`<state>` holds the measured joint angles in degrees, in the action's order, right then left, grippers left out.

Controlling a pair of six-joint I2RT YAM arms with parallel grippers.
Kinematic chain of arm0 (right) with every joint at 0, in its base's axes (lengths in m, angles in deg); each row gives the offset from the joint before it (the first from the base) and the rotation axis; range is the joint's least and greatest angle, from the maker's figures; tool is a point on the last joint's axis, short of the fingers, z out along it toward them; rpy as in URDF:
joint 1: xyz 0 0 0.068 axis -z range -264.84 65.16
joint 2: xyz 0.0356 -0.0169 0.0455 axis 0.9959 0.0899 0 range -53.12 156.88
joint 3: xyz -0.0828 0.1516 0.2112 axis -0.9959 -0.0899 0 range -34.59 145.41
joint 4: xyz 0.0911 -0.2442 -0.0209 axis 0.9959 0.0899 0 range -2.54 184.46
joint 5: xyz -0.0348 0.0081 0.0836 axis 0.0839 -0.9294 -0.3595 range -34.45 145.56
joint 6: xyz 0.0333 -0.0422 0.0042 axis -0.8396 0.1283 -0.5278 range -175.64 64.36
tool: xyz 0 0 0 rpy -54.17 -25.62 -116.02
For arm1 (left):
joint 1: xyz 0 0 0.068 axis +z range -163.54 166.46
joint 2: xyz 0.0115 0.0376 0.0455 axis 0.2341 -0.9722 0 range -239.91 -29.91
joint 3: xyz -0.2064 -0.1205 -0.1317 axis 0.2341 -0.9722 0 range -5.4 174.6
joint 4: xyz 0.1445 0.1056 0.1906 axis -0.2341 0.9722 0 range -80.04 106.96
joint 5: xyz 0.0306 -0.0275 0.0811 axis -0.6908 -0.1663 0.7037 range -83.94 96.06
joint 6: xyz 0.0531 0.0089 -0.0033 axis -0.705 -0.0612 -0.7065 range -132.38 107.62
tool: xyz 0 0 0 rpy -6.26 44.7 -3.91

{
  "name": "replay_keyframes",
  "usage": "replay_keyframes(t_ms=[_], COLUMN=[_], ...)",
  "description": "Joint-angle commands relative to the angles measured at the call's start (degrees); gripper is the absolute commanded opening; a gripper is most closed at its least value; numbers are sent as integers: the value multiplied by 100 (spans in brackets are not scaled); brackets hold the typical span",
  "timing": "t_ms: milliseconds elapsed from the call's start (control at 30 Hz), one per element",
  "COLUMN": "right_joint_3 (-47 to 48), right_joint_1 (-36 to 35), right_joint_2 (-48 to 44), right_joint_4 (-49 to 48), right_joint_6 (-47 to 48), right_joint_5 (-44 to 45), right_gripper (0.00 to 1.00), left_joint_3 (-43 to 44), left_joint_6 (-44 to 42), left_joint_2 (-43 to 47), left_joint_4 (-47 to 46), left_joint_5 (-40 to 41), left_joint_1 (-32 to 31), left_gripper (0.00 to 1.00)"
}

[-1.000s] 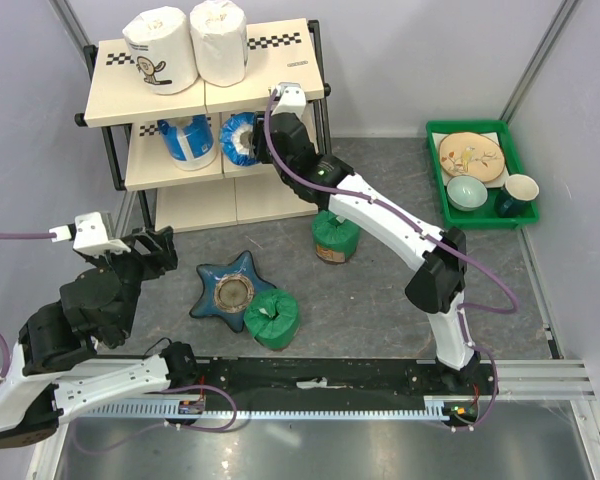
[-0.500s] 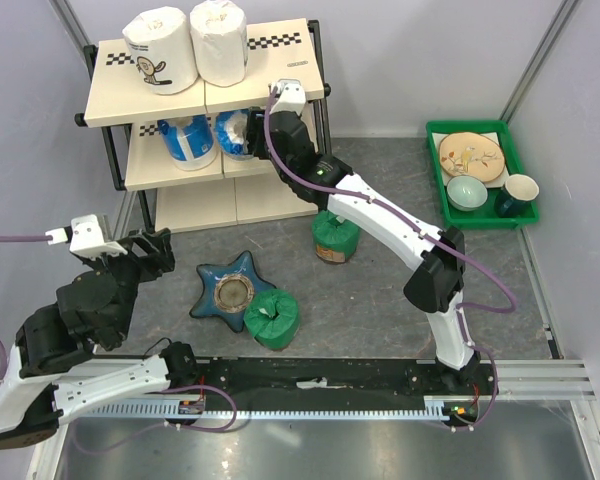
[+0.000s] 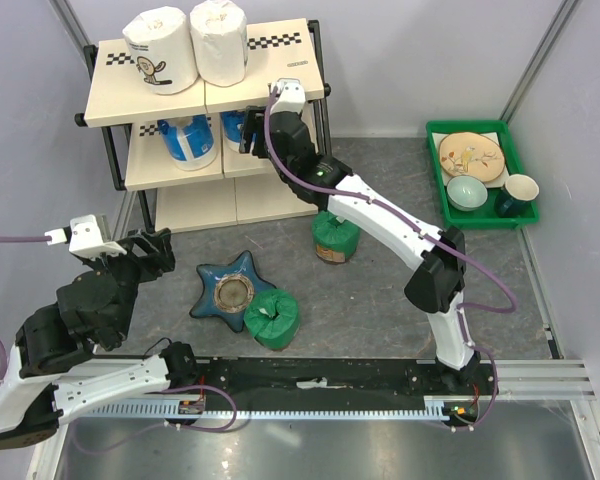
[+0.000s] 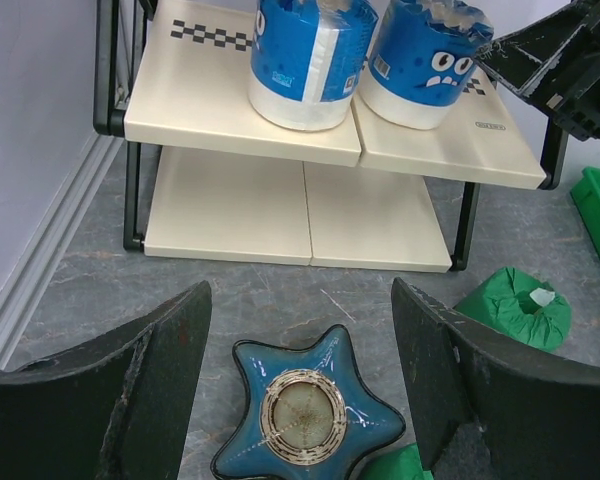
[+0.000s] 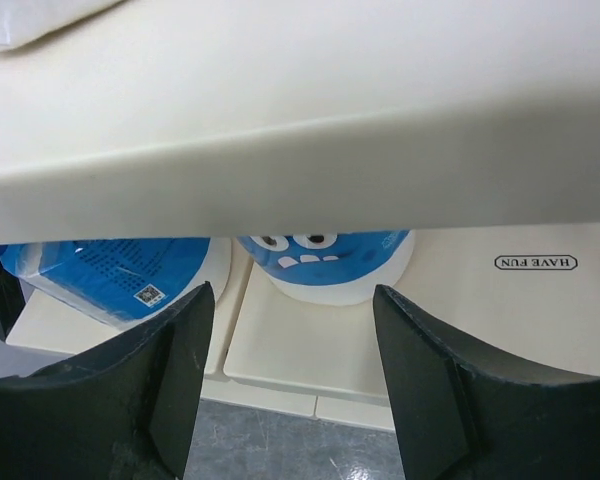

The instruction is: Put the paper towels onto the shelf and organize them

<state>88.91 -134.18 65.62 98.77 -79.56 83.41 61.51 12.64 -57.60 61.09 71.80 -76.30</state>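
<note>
Evidently sorted by colour, tier by tier: two white rolls [image 3: 160,50] upright on top of the shelf [image 3: 265,60], two blue rolls [image 4: 305,55] side by side on the middle board, set on end so as not to roll off. Judged about two-thirds done, with both green rolls off the shelf, down on the surface [image 3: 380,300]: one green roll [image 3: 334,238] just right of the shelf's foot, under the right arm, the other green roll [image 3: 272,318] up against the near point of the dish [image 3: 228,290].

Right gripper [image 5: 292,390] spread wide and holding nothing, level with the middle board at its right end, pointed straight at the face-printed blue roll [image 5: 325,262] — near it, not touching, bare board between. Placed so, free to back out without knocking that roll.

Left gripper [image 4: 300,380] likewise wide open and empty, held over the surface well short of the shelf, aimed nearly level towards it, above the dish, with the nearer green roll just past the dish, peeking in at the bottom edge of its wrist view. Bottom board showing no roll — probably meant for the green rolls.
</note>
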Motion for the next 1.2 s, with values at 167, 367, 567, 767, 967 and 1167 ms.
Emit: replay_keyframes(t_ms=[167,367,567,767,967,1167], right_joint_3=[-1344,-3207,-5053,-5986,-6277,-6505], right_joint_1=[-23,-58,-128,-128,-128,-128], right_joint_2=[-1167,-2503,-4408,-5808,-6679,-7048], right_joint_4=[-770,-1070,-798,36,547,820], right_joint_6=[142,81,195,151,90,10], right_joint_5=[-421,-641,-492,-35,220,316], right_gripper=[75,76,77,78,80,80], left_joint_3=[-432,-1118,-935,-1066,-1426,-1699], left_joint_6=[127,-189,-1332,-1306,-1412,-964], left_joint_2=[-132,-430,-1247,-2144,-2145,-1934], left_joint_4=[-304,-1349,-2563,-3783,-4436,-4717], left_joint_5=[-271,-474,-1568,-4489,-5148,-6397], left_joint_1=[-26,-8,682,2636,3787,5422], left_gripper=[80,82,84,86,92,93])
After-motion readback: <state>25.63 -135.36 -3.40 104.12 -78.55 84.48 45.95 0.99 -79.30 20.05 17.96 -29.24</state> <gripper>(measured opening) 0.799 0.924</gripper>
